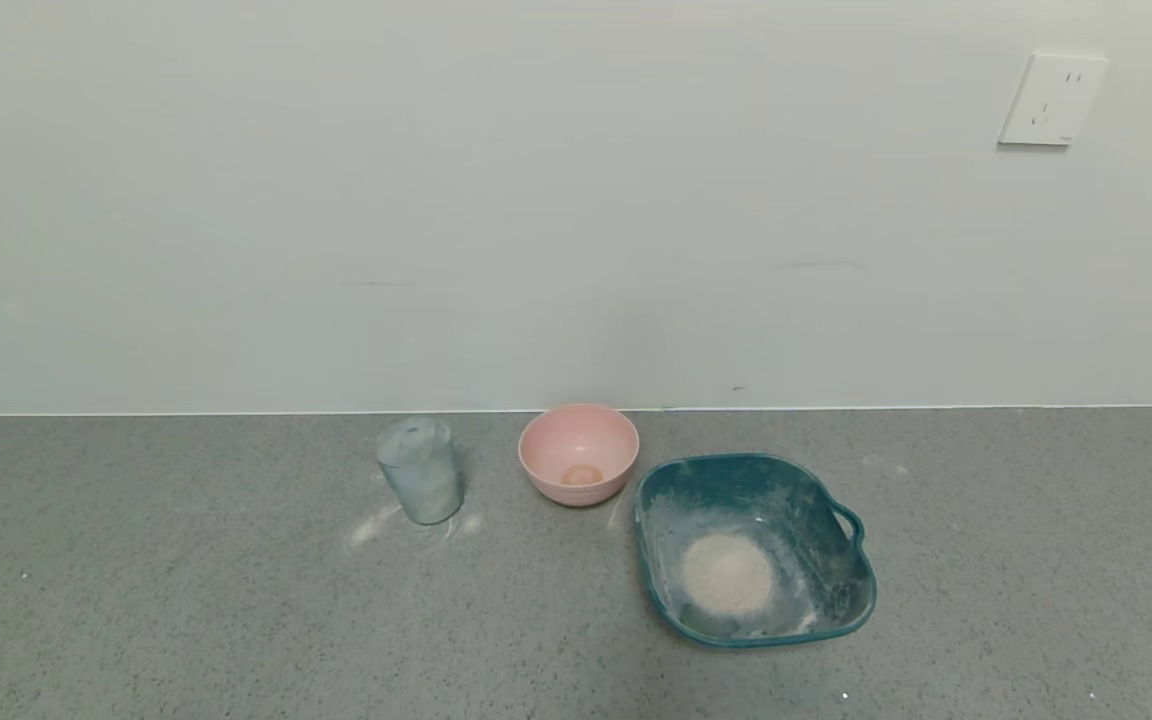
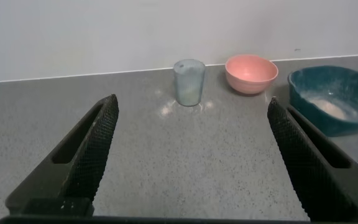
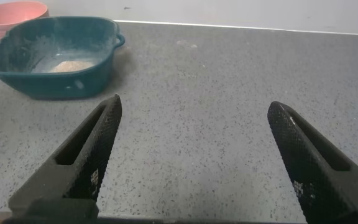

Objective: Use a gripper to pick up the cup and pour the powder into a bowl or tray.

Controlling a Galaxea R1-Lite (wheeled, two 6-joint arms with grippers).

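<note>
The clear bluish cup (image 1: 421, 470) stands upright on the grey counter near the wall, its walls dusted white; it also shows in the left wrist view (image 2: 188, 82). The teal tray (image 1: 841, 590) sits to its right with a round pile of beige powder (image 1: 727, 574) inside; the tray also shows in the right wrist view (image 3: 79, 84). My left gripper (image 2: 191, 102) is open and empty, well short of the cup, which lies ahead between its fingers. My right gripper (image 3: 194, 102) is open and empty over bare counter, to the right of the tray. Neither gripper shows in the head view.
A small pink bowl (image 1: 578, 453) stands between cup and tray, close to the tray's far left corner. White powder smears (image 1: 368, 527) lie on the counter around the cup. The wall runs just behind all three, with a socket (image 1: 1051, 98) at upper right.
</note>
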